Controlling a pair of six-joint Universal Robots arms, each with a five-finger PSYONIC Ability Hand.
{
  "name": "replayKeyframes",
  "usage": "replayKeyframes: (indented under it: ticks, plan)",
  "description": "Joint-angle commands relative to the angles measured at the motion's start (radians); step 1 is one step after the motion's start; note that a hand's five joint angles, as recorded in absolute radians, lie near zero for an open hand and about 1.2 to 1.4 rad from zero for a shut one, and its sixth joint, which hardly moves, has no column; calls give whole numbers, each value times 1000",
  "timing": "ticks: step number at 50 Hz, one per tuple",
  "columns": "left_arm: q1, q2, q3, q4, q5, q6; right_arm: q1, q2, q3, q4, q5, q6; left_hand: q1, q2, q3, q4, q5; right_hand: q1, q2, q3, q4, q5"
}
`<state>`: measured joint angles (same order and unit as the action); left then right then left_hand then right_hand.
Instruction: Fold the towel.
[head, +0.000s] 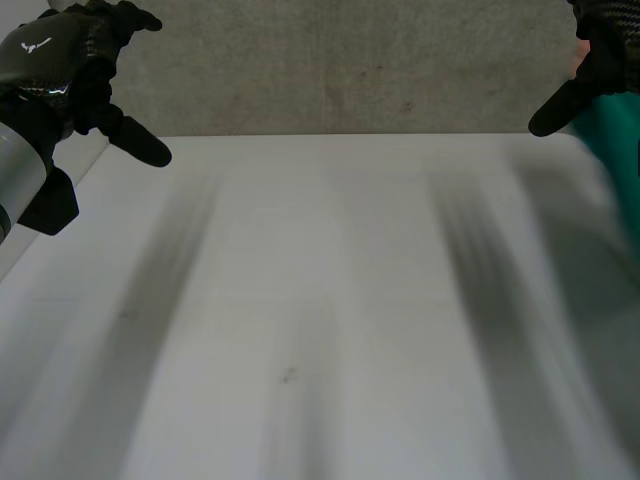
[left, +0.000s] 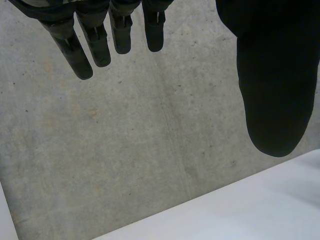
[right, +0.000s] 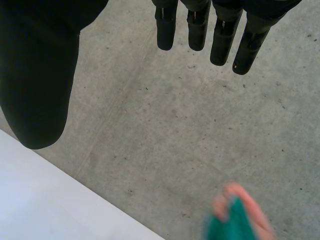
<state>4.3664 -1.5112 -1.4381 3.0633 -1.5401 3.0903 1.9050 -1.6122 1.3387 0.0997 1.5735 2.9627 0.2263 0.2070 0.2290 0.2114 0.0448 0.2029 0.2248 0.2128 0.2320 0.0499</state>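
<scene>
One teal towel (head: 620, 140) sits at the 3 o'clock edge of the table (head: 320, 300), held in one person's hand (right: 250, 205). Two robot hands hover at the far edge: the left hand (head: 60, 55) at 10 o'clock and the right hand (head: 610, 50) at 2. Each has straight fingers spread from the thumb and holds nothing.

Towel (head: 620, 150) at far right corner of table (head: 320, 300), beside right hand (head: 608, 55)
</scene>
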Motion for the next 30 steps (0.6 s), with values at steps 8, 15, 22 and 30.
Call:
replayKeyframes:
  ticks: [8,15,22,30]
  plan:
    - [-7,0,-5,6,0,1,0,-8,0,0,-1,-1,-52,-32,-54,-37,-45,-28,-50,-38,-57,-50]
    - [-11,0,-5,6,0,2,0,-9,2,0,-1,1,-52,-32,-54,-37,-45,-28,-50,-38,-57,-50]
    - [-13,-6,-10,8,1,5,2,-8,4,0,-6,-1,-52,-32,-54,-37,-45,-28,-50,-38,-57,-50]
    - [-24,-20,-25,11,5,11,6,11,2,12,-113,-8,-51,-32,-54,-36,-44,-28,-50,-38,-57,-50]
